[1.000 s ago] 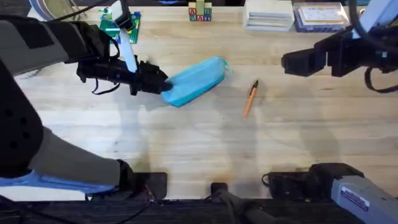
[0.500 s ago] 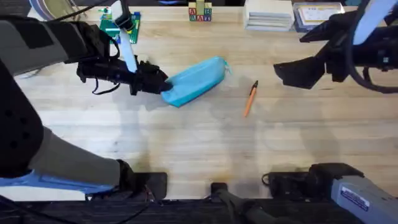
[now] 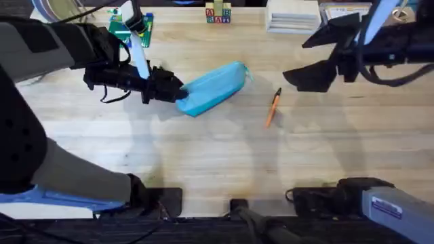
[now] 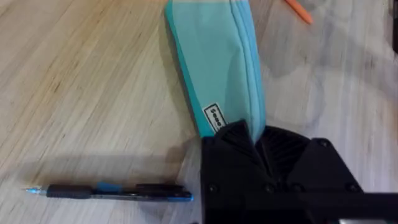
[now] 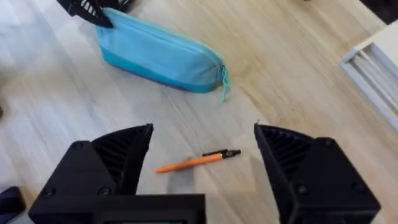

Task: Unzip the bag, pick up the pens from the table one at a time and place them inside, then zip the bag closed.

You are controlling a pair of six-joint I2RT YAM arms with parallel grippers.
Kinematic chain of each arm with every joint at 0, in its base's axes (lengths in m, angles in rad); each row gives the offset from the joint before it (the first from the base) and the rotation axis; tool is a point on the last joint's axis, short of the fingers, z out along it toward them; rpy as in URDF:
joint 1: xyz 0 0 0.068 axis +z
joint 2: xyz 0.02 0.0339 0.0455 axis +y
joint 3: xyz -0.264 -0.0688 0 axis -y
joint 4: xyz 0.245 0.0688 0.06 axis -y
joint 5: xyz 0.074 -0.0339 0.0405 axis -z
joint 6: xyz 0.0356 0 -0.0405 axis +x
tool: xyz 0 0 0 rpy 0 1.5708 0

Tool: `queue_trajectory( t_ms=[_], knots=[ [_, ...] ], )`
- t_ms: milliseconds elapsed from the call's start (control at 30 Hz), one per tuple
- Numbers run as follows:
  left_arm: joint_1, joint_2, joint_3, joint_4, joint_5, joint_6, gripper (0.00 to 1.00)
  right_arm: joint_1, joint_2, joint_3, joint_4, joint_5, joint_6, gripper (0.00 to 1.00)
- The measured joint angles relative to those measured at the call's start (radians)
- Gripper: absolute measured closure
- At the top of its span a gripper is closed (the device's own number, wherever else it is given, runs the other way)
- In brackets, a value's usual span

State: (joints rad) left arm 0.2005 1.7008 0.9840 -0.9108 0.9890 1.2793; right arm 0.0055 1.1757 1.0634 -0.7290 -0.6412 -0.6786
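Observation:
The light blue bag (image 3: 213, 88) lies slanted on the table (image 3: 203, 156), its zipper (image 4: 239, 37) closed and the pull (image 5: 224, 84) at its far end. My left gripper (image 3: 171, 91) is shut on the bag's near end (image 4: 214, 115). A dark pen (image 4: 118, 191) lies on the wood beside that gripper. The orange pen (image 3: 272, 108) rests right of the bag. My right gripper (image 3: 298, 76) hovers open just right of the orange pen (image 5: 196, 160), which shows between its spread fingers (image 5: 118, 155). The right gripper (image 5: 202, 134) holds nothing.
Along the table's back edge stand small letter blocks (image 3: 218, 13), a white box (image 3: 293, 17), another box (image 3: 342, 17) and a green item (image 3: 125, 27). The front half of the table is bare wood.
My right arm has swung left toward the orange pen and rolled its gripper. The left gripper, the bag and the pens have not moved.

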Motion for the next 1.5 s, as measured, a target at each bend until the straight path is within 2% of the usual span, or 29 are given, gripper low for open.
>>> queue_trajectory(
  t_ms=[367,667,1133,1500],
  knots=[
    [0.000,0.000,0.000,0.000,0.000,0.000,0.959,0.000,0.169,0.000,0.155,-0.064,-0.011,0.010],
    [0.000,0.000,0.000,0.000,0.000,0.000,0.959,0.000,0.284,0.000,0.199,-0.106,-0.095,0.046],
    [0.000,0.000,0.000,0.000,0.000,0.000,0.959,0.000,0.468,0.002,0.303,-0.117,-0.162,0.040],
    [0.000,0.000,0.000,0.000,0.000,0.000,0.959,0.000,0.584,0.002,0.371,-0.203,-0.234,0.038]
  ],
)
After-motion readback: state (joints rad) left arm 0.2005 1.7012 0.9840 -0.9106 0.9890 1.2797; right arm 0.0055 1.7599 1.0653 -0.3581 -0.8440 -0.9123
